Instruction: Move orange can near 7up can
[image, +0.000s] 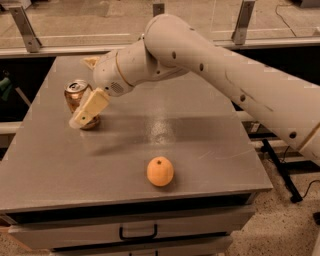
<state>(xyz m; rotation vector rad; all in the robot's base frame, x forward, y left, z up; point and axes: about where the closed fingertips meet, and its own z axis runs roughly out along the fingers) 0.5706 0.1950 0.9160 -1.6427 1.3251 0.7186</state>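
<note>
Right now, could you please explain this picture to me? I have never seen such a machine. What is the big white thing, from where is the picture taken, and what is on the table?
The big white thing is a robot arm, reaching in from the right. There is one camera only; it looks down on the grey table from its front side. At the arm's end is the gripper, a two-finger hand, over the table's left rear part. Its fingers stand apart, one in front of the orange can, one farther back. The can is a copper-coloured drink can standing upright. Nothing is held yet. A round orange fruit lies near the front edge. The 7up can is not in view.
</note>
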